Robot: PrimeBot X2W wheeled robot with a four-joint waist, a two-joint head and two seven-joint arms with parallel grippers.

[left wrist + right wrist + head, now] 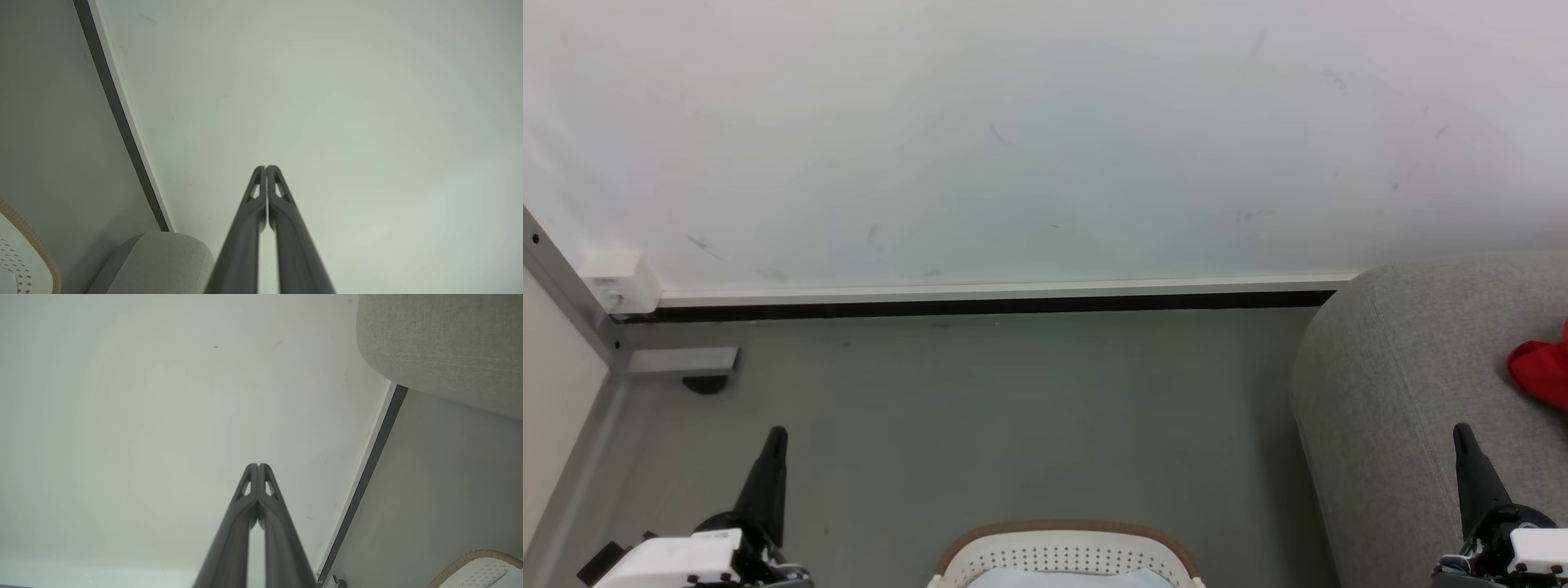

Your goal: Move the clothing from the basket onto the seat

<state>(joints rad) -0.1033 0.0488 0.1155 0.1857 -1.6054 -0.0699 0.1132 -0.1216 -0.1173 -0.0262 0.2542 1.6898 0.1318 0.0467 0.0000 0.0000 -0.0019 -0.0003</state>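
In the head view, the left gripper (777, 433) is seen at 8 o'clock, its fingers pressed together with nothing between them. At 6 o'clock the basket (1066, 532) is placed on the floor (1013, 408), and a pale garment (1062, 579) is seen inside it. The seat (1405, 367) is found at 4 o'clock, with a red garment (1540, 372) lying on it at 3 o'clock. The right gripper (1463, 431), at 4 o'clock, is likewise pressed closed and empty.

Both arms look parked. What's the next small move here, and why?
Probably open the right gripper and lower it into the basket: both it and the left gripper are shut and empty, a pale garment lies in the basket, and a red garment is on the seat to the right.
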